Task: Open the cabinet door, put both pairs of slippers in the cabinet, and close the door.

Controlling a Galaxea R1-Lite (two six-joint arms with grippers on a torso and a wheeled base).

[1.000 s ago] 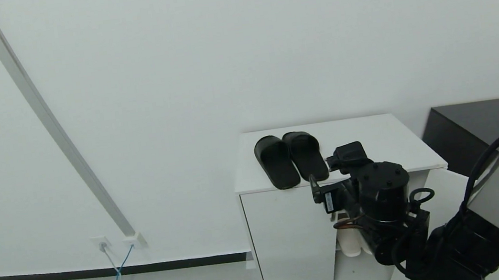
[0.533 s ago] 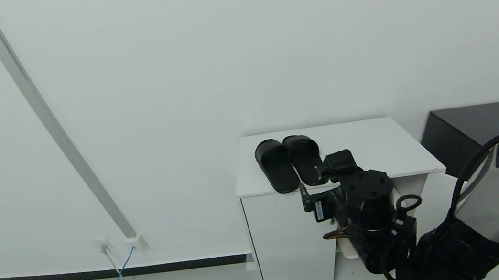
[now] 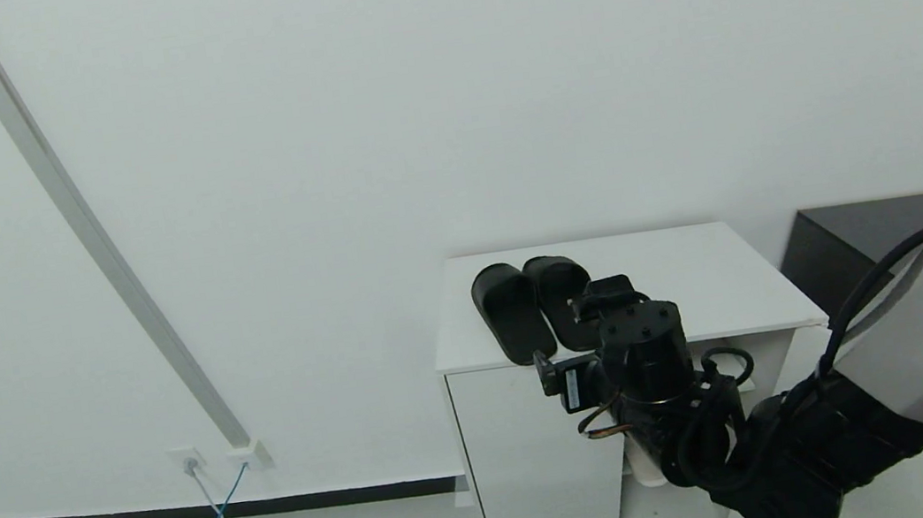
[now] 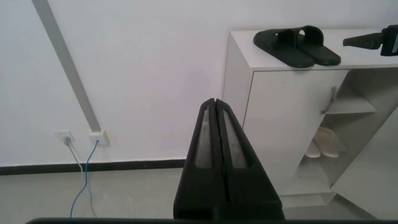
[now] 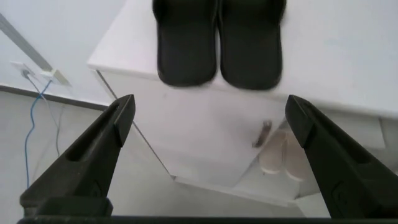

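A pair of black slippers (image 3: 535,307) lies side by side on top of the white cabinet (image 3: 696,281), near its front left edge. My right gripper (image 3: 589,303) hovers just right of that pair at the cabinet's front edge. In the right wrist view it (image 5: 211,109) is open wide, and the black slippers (image 5: 217,40) lie a short way beyond its fingertips. The cabinet's right side stands open, with a pair of white slippers (image 4: 329,142) on a lower shelf inside. My left gripper (image 4: 216,106) is shut with nothing in it, well left of the cabinet.
The cabinet's left door (image 4: 283,124) is closed, with a handle (image 4: 329,99) at its inner edge. A dark unit (image 3: 894,229) stands right of the cabinet. A slanted wall trim (image 3: 83,228) runs down to sockets with cables (image 3: 212,497) at floor level on the left.
My right gripper has moved left along the cabinet's front edge, closer to the black slippers. The head view has shifted a little, so the cabinet sits lower in the picture.
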